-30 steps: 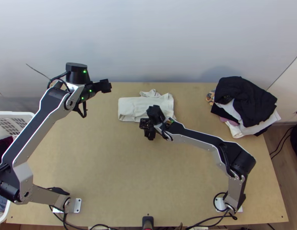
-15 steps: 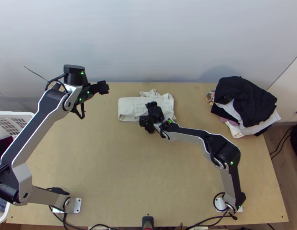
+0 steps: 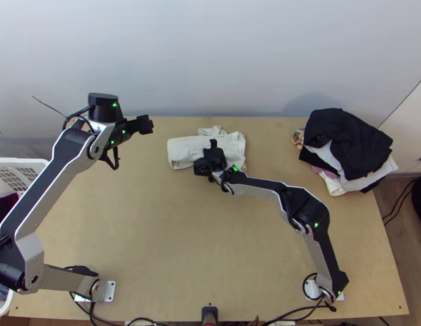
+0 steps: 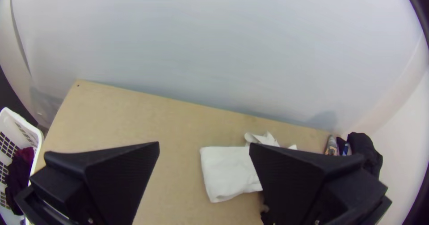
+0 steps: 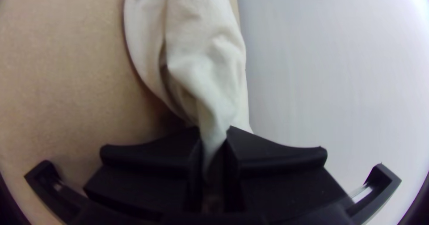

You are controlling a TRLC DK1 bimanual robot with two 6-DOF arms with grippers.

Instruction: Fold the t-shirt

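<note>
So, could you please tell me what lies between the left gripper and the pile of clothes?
The top view shows the white t-shirt there on the table, with the right gripper, which pinches some of its cloth.

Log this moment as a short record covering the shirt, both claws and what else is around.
t-shirt: white, folded into a compact bundle near the table's far edge, with a loose bit sticking out on the far side
right claw: shut on a gathered pinch of the t-shirt
left claw: open, empty, left of the t-shirt
pile of clothes: far right of the table
basket: white, at the left edge, clothes inside
</note>
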